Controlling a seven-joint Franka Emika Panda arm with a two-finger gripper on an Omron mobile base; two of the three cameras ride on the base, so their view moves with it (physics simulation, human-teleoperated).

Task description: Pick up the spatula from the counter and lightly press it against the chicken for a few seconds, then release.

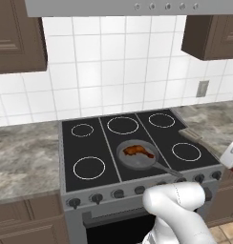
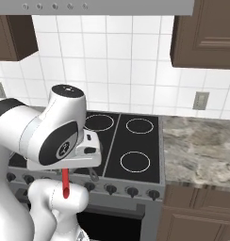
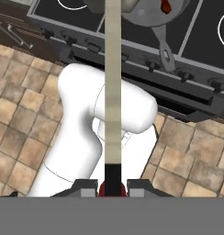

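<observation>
Left base view: chicken sits in the pan on the stove — spatula is off at the stove's right edge, apart from it. Right base view: spatula's red end sticks down under the hand. Hand view: claw clamped tight on the spatula.

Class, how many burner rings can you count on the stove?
5 rings: two left, one back middle, two right. The pan may hide a sixth.
</observation>
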